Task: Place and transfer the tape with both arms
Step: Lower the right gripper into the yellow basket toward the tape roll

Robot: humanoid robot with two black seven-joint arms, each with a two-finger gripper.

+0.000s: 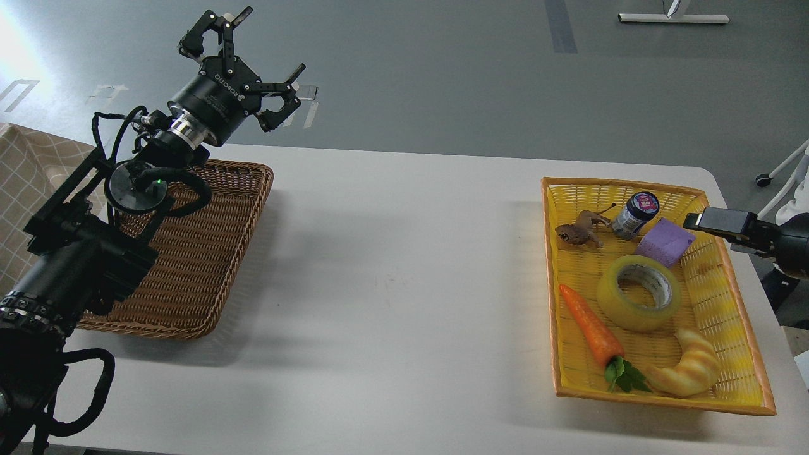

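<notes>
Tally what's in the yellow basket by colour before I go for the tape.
Yellow basket contents:
Yellow: 2, the tape and the croissant
Orange: 1, the carrot
Purple: 1, the block
Brown: 1, the toy animal
Dark blue: 1, the jar
Total: 6

Bright, even daylight fills the room, with strong white glare on the floor [16,47] at the upper left. The table [392,265] carries soft, faint shadows beside both baskets. Everything looks sharp, without noticeable blur or bending at the edges.
</notes>
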